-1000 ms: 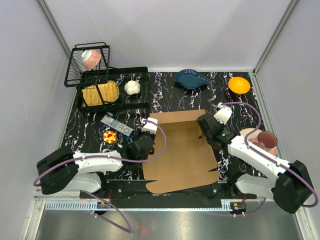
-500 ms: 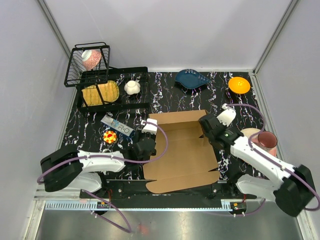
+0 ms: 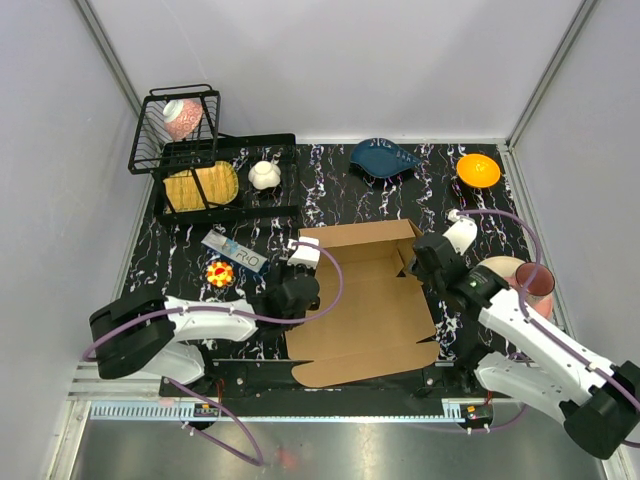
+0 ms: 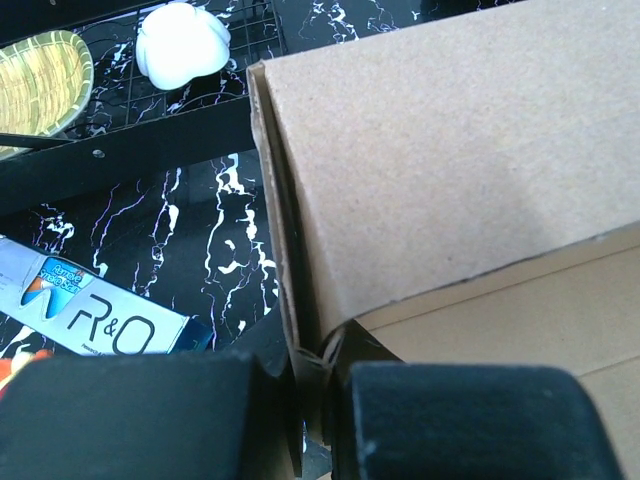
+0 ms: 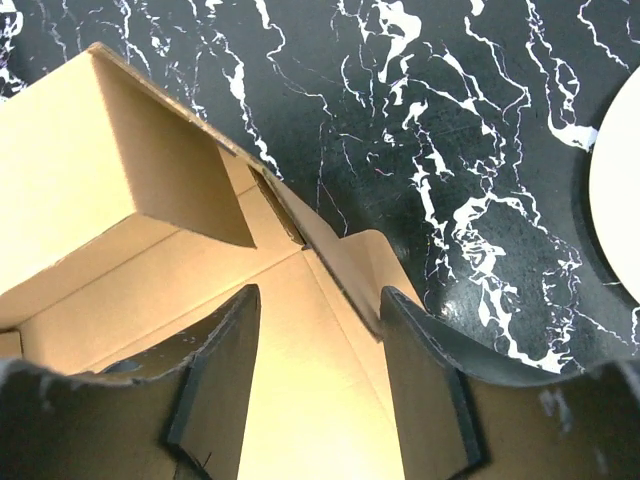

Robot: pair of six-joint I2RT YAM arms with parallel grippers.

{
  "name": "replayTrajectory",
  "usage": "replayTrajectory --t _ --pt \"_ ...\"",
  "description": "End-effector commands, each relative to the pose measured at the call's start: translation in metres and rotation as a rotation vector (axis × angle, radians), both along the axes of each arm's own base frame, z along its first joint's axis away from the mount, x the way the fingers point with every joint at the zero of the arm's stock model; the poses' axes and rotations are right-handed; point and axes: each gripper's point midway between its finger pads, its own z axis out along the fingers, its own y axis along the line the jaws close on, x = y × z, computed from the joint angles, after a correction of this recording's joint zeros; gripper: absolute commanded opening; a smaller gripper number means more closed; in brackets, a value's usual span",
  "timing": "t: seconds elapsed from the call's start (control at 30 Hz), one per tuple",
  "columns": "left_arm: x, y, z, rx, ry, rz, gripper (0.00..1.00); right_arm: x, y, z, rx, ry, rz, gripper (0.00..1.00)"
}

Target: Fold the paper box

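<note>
The paper box (image 3: 360,305) is a brown cardboard sheet lying partly folded in the middle of the table, its back wall (image 3: 360,237) raised. My left gripper (image 3: 298,290) is shut on the box's left wall near the back corner. In the left wrist view, the gripper (image 4: 315,400) has both black pads pinching the thin cardboard edge (image 4: 300,330). My right gripper (image 3: 428,262) is at the box's right edge and open. In the right wrist view, the gripper (image 5: 318,350) has its fingers either side of the low right flap (image 5: 350,270), holding nothing.
A toothpaste carton (image 3: 235,251) and a small red-yellow item (image 3: 220,273) lie left of the box. Behind are a black rack with a bamboo plate (image 3: 200,185), a wire basket (image 3: 175,125), a white piece (image 3: 264,175), a blue dish (image 3: 384,157) and an orange plate (image 3: 478,170). A maroon cup (image 3: 534,281) stands at the right.
The right gripper has opened, let go of the box's right wall and shifted slightly right. The left gripper, still clamped, has stayed in place.
</note>
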Motion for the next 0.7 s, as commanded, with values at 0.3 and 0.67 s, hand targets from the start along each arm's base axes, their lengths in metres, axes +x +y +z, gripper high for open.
replayTrajectory --t 0.3,0.67 --pt "-0.004 -0.015 -0.005 0.047 0.028 -0.043 0.00 -0.020 -0.012 0.045 -0.088 -0.065 0.181 0.67" --pt "-0.008 -0.005 -0.008 0.027 0.032 -0.027 0.00 -0.006 -0.014 0.006 -0.168 0.045 0.103 0.65"
